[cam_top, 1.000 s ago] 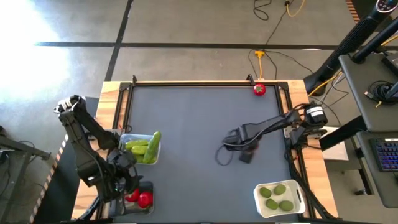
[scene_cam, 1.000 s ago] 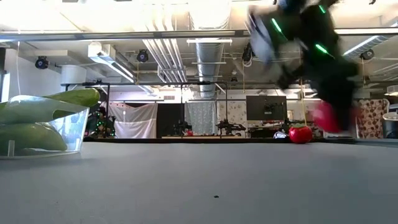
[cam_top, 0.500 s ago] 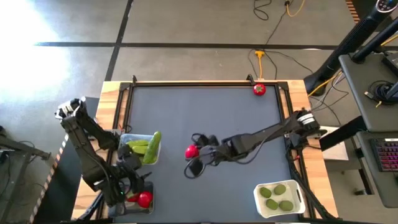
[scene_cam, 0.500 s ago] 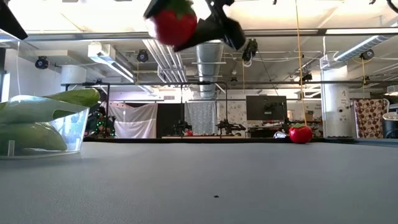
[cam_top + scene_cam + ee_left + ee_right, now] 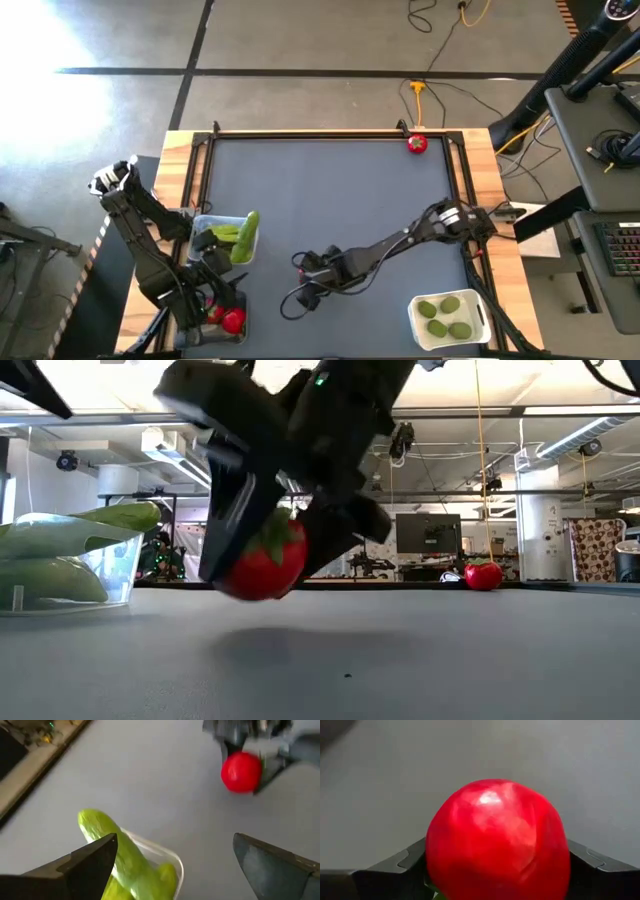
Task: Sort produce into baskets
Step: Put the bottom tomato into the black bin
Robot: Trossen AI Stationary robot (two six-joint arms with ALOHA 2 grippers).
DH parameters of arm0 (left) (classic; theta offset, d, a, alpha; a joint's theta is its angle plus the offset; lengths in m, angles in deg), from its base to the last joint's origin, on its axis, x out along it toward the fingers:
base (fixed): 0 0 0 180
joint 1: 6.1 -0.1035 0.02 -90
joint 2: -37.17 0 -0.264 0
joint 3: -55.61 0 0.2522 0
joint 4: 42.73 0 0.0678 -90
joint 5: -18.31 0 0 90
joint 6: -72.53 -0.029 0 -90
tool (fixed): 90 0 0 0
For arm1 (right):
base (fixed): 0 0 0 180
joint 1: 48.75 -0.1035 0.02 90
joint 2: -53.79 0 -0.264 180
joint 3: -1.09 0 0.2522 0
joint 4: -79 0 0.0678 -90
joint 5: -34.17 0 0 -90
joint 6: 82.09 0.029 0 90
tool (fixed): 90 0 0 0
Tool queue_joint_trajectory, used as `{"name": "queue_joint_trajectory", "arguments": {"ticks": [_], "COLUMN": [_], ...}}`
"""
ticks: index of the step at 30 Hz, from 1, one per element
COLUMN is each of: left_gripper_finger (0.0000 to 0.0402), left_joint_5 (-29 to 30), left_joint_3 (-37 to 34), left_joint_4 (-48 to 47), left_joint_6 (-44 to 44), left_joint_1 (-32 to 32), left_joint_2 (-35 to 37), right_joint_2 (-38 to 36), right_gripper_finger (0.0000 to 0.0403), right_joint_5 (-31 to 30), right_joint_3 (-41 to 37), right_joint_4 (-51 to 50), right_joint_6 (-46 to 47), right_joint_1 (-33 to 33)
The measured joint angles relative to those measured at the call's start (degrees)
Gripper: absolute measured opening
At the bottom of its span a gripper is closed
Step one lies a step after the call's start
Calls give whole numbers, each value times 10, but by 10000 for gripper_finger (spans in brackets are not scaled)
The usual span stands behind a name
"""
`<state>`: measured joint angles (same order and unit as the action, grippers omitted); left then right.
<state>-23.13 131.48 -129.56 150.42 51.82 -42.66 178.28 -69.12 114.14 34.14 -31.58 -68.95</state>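
A tomato (image 5: 262, 568) sits clamped between the two dark fingers of the right pincer (image 5: 497, 870), red and round with its green top showing from the low view, held just above the dark bench (image 5: 330, 190) — a soft shadow lies under it. Seen from above, that right pincer (image 5: 303, 283) is stretched out low over the near-middle of the bench, the arm running back toward the right edge; the tomato itself is mostly hidden under the pincer there. From the left wrist view it shows as a red ball (image 5: 241, 771) gripped on both sides.

The left pincer (image 5: 175, 865) stands wide apart, holding nothing, hovering by the left near corner over the trays. Just below it is the clear basket (image 5: 205, 222), with light-green cucumbers (image 5: 240, 237) piled in it, one poking over the rim. Beside that, nearer the front edge, the dark-tinted basket (image 5: 238, 300) holds red tomatoes (image 5: 231, 320), partly covered by the left arm.

At the right near corner the white basket (image 5: 414, 318) carries four olive-green limes (image 5: 447, 305). One more tomato (image 5: 417, 143) lies alone at the far right corner of the bench — well apart from everything else.
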Motion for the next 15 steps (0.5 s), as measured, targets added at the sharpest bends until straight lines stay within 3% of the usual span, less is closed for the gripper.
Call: {"name": "queue_joint_trajectory", "arguments": {"ticks": [4,9,15], "left_gripper_finger": [378,372,351], "left_joint_5": [47,47,55], "left_joint_3": [0,0,-14], "left_joint_4": [7,22,67], "left_joint_6": [9,41,24], "left_joint_1": [-9,-24,-47], "left_joint_2": [0,0,0], "right_joint_2": [36,62,68], "right_gripper_finger": [300,322,363], "right_joint_5": [-2,-3,0], "right_joint_3": [49,114,161], "right_joint_4": [-53,-133,-156], "right_joint_6": [-56,-72,-91], "right_joint_1": [5,11,12]}}
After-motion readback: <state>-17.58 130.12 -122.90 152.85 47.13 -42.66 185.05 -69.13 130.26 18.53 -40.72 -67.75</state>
